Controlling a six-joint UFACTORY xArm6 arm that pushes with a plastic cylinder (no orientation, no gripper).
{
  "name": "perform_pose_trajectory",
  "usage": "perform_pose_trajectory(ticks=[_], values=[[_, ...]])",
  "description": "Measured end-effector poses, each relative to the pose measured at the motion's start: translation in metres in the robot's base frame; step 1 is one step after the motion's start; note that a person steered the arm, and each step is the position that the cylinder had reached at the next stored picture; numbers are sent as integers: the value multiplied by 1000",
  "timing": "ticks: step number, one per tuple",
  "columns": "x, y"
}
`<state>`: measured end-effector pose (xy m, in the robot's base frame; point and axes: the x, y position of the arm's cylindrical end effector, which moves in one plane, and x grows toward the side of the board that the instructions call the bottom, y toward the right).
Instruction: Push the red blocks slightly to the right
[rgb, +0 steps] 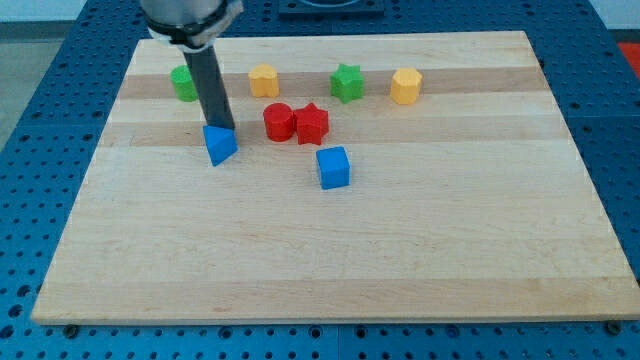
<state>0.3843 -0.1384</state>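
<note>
A red cylinder (278, 122) and a red star (312, 123) sit side by side, touching, near the board's upper middle. My tip (221, 128) is at the end of the dark rod, to the left of the red cylinder and apart from it. The tip touches the top edge of a blue triangular block (220, 146).
A blue cube (333, 167) lies below and right of the red star. A green block (184, 83), partly behind the rod, a yellow block (264, 80), a green star (347, 82) and a yellow hexagon (405, 86) line the top. The wooden board (330, 270) has edges all round.
</note>
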Motion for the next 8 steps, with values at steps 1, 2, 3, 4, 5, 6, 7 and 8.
perform_pose_trajectory(ticks=[1, 2, 3, 4, 5, 6, 7, 8], values=[[0, 0], [-10, 0], [-18, 2], [-18, 9], [-18, 25], [-18, 25], [-13, 41], [-7, 61]])
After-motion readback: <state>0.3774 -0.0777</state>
